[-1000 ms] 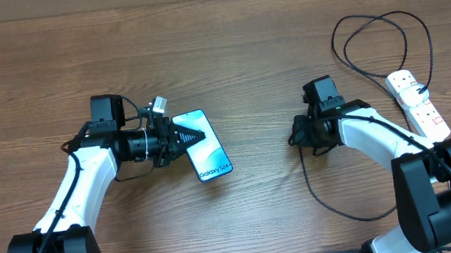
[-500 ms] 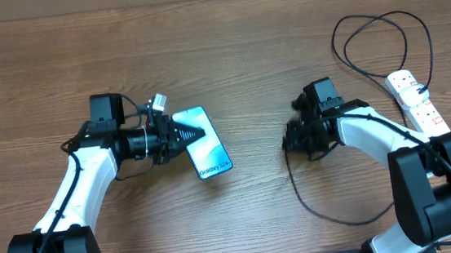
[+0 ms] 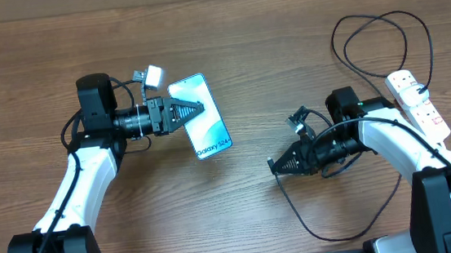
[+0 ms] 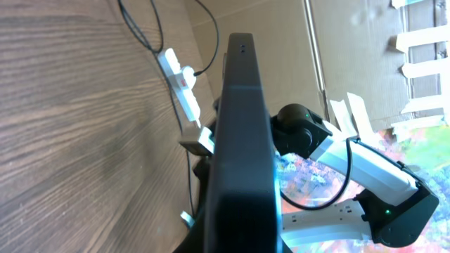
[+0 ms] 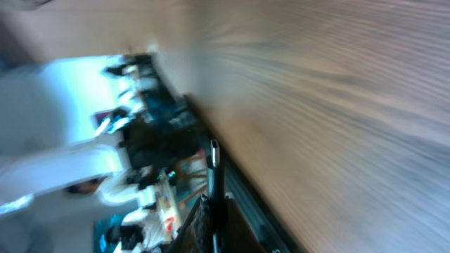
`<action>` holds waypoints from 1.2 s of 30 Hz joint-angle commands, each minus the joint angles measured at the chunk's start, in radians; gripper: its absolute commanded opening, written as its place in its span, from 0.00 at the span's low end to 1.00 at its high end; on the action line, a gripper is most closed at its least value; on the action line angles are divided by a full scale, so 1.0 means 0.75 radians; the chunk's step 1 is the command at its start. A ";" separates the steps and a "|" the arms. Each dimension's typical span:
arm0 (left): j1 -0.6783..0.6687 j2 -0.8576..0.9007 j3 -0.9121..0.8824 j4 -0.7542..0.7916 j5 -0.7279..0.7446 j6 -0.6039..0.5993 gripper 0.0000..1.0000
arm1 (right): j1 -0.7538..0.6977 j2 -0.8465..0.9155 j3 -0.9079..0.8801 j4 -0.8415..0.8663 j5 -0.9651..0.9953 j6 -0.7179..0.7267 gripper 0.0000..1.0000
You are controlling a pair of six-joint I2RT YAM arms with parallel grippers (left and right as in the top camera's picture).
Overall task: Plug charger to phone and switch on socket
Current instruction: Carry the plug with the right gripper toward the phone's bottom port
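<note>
The phone (image 3: 204, 128), blue-teal screen up with "Galaxy S24" at its near end, is held at its far end by my left gripper (image 3: 190, 111), which is shut on it. In the left wrist view the phone (image 4: 242, 133) shows edge-on as a dark slab. My right gripper (image 3: 281, 164) is shut on the charger's black connector and points left toward the phone, a gap apart. The connector tip (image 5: 214, 158) shows blurred in the right wrist view. The charger cable (image 3: 327, 234) loops below the right arm. The white socket (image 3: 418, 105) lies at the far right.
More black cable loops (image 3: 374, 33) lie at the back right, above the socket. The socket also shows in the left wrist view (image 4: 178, 74), with the right arm (image 4: 351, 158) behind the phone. Cardboard walls stand beyond the table's far edge.
My left gripper has moved the phone up and away from the front edge. My right gripper has swung up and left with the connector, now pointing at the phone; the cable trails after it.
</note>
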 commanded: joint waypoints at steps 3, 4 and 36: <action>0.007 -0.002 0.015 0.071 0.020 -0.188 0.04 | -0.001 -0.026 0.011 -0.165 -0.328 -0.567 0.04; 0.007 -0.002 0.015 0.075 0.005 -0.208 0.04 | -0.001 -0.026 0.009 -0.163 -0.333 -0.577 0.04; -0.052 -0.002 0.015 0.210 -0.074 -0.221 0.04 | 0.330 -0.026 0.009 0.873 -0.280 0.568 0.04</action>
